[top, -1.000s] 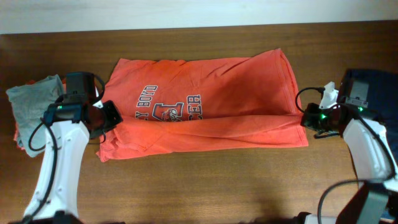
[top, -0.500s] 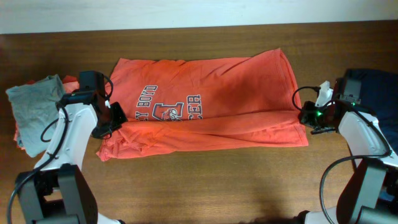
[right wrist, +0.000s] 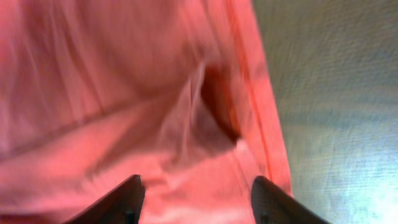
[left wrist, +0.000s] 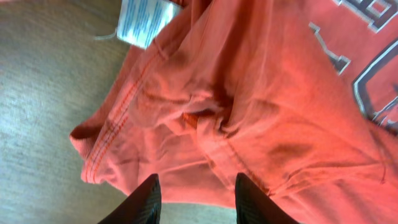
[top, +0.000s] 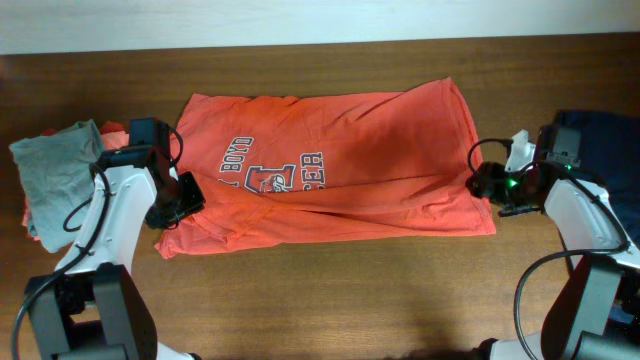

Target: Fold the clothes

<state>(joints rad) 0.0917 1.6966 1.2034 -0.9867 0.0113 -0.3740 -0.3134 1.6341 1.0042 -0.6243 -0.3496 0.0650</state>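
Orange-red T-shirt (top: 330, 190) spread sideways across the middle of the table (top: 330, 300). Left gripper (top: 185, 195) at its left edge, right gripper (top: 482, 183) at its right edge; both parted over the cloth, holding nothing.

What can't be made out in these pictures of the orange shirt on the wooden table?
- Overhead: chest lettering on the orange-red fabric T-shirt, partly hidden by a fold.
- Overhead: dark navy garment, cut by the right edge.
- Left wrist: white care label print, too small.
- Right wrist: shirt folds, blurred.
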